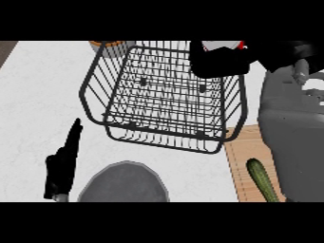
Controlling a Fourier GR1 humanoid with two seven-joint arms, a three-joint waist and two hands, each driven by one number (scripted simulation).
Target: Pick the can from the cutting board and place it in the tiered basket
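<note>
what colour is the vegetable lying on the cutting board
Dark green. The cucumber lies on the light wooden cutting board, clearest in the head view.

Basket [164, 97] open-topped, wire walls around

Black wire basket [161, 95] on a pale, marbled matt tabletop [38, 95]; wood-grain cutting board [245, 156]; matt black hands.

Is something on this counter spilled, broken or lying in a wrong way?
Nothing stands out. The basket sits unbent, the cucumber lies flat on the cutting board, and the right hand holds the can over the basket's far right corner. No spill shows.
</note>
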